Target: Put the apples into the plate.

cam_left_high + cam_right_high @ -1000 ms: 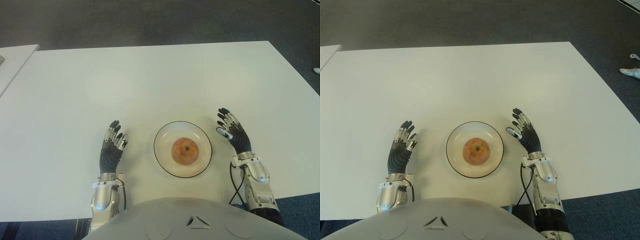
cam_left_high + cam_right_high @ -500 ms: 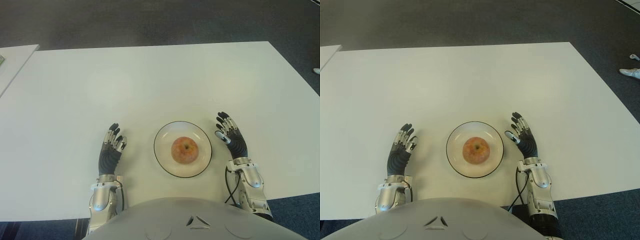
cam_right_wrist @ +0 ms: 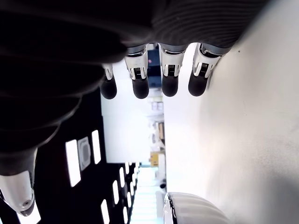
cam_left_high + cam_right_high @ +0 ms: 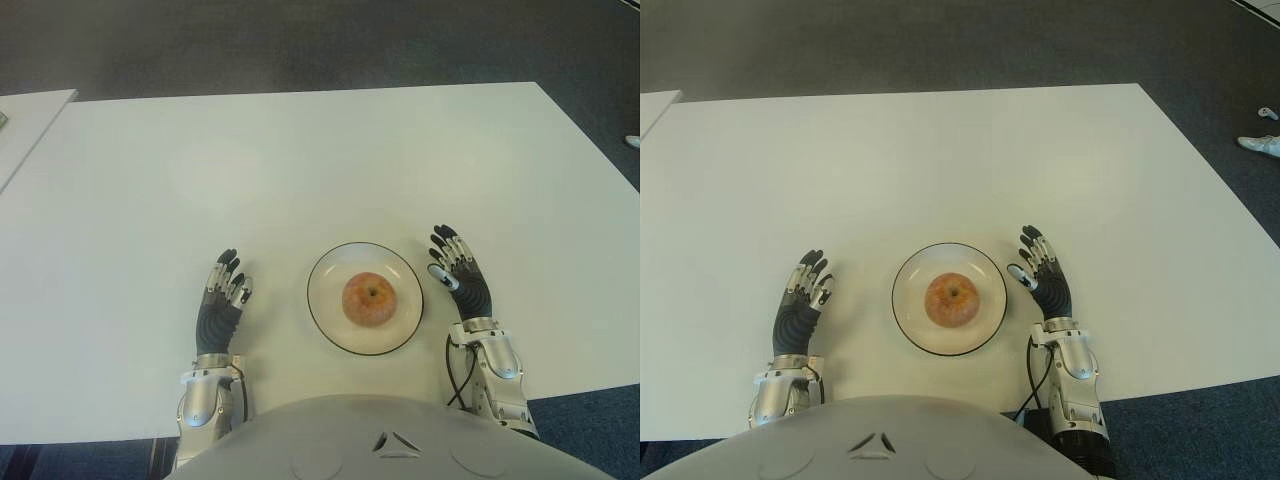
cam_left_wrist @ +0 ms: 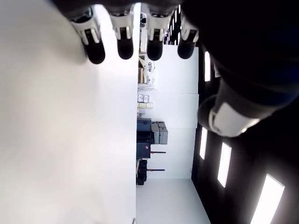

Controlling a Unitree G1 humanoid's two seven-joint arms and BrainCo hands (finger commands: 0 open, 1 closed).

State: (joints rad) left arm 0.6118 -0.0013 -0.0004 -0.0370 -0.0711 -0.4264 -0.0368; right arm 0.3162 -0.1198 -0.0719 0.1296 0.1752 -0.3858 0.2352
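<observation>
The apple [image 4: 369, 299] sits on the plate [image 4: 328, 268] near the table's [image 4: 300, 160] front edge, apparently nearer the empty, open-fingered right robot hand [image 4: 458, 272] than the equally slack left robot hand [image 4: 224, 292].

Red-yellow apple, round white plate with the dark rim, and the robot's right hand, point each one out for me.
Red-yellow apple [image 4: 369, 299]: left eye view, its top by the stem.
Round white plate [image 4: 335, 269]: left eye view, bare inner rim.
Right hand [image 4: 464, 283]: left eye view, hand's middle.

The apple [image 4: 370, 299] is mottled red and yellow-orange. The plate [image 4: 331, 318] is cream-white with a thin dark rim line. The counter [image 4: 300, 170] is plain white. Each hand, left hand [image 4: 222, 300] and right hand [image 4: 461, 280], is black with silver-white finger segments. The floor [image 4: 300, 45] is dark grey.
</observation>
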